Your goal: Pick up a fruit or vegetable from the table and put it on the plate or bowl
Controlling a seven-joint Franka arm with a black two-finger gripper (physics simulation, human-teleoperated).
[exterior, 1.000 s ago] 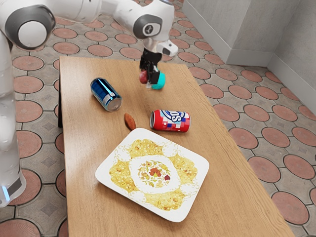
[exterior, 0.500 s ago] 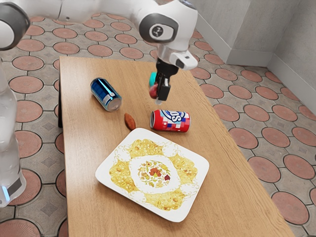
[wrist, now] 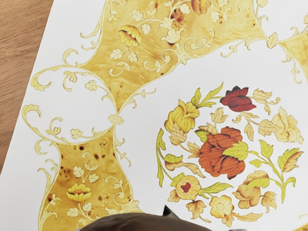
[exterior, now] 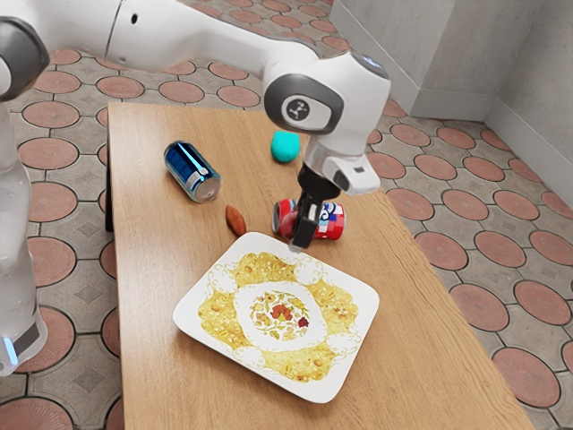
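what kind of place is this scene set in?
Likely an indoor room, perhaps a kitchen or dining corner, rendered in simulation: a floor of round terracotta tiles, plain grey walls with a baseboard, and a wooden table bearing a patterned plate, a blue can and a red can.

You've got two cans, blue can (exterior: 192, 170) and red can (exterior: 333, 224), one plate (exterior: 193, 313), one teal ball (exterior: 286, 146), one brown nut-like piece (exterior: 235, 219).
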